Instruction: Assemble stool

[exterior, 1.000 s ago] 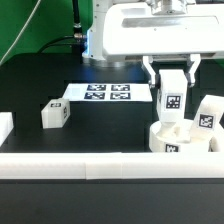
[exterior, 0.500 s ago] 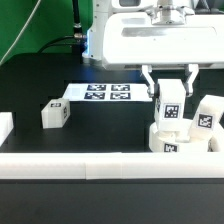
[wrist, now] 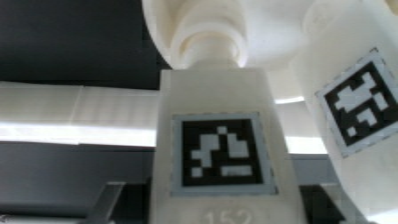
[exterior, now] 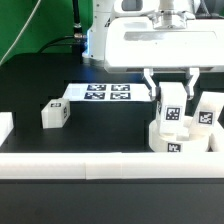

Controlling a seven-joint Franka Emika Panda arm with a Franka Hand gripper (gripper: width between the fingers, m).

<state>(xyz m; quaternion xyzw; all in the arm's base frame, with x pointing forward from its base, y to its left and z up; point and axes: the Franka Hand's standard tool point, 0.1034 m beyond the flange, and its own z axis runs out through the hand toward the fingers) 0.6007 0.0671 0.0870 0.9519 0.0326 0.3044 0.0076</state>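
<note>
Black tabletop (exterior: pixel 30 85) carries the work, fenced at six o'clock by a white rail (exterior: pixel 80 163), with the marker board (exterior: pixel 100 93) near its middle. Between two and three o'clock in the exterior view the claw (exterior: pixel 171 96) stands partly closed, its fingers (exterior: pixel 150 88) clamped on the flanks of an upright leg (exterior: pixel 171 112) poised over the round seat (exterior: pixel 190 143). Whether its lower end touches the seat I cannot tell. A second leg (exterior: pixel 208 112) stands just beside it at three o'clock, and a third leg (exterior: pixel 55 113) lies well apart at nine. These parts look like stiff, light, smooth plastic, so I judge the flat sides give the surest hold, leaving the rounded end (wrist: pixel 222 45) free. No bin or tray appears, so nothing is contained.
</note>
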